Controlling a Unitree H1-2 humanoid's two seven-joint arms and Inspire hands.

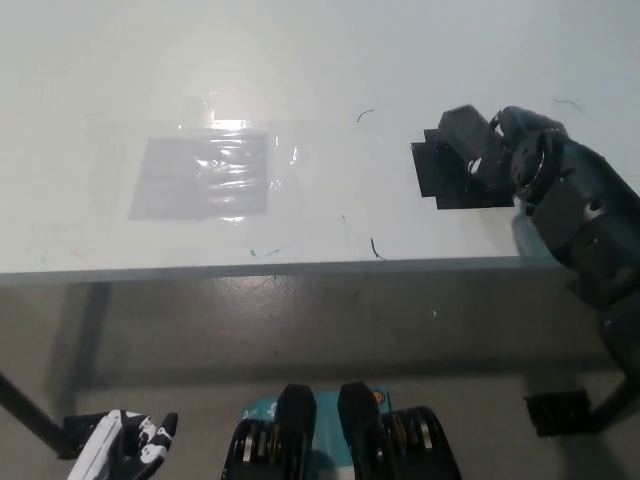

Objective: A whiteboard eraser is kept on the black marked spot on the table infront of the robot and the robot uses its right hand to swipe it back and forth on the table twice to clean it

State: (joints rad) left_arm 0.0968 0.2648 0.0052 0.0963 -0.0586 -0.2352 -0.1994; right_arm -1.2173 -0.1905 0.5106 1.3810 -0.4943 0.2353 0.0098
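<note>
Eraser [464, 135] gripped in right hand [520, 160], over black spot [440, 185].

You're looking at a right hand [500, 150] that's showing all black, its arm built of chunky, faceted segments (matte, with small round fittings). The left hand [125, 445] is showing white with dark patches at its fingers.
</note>
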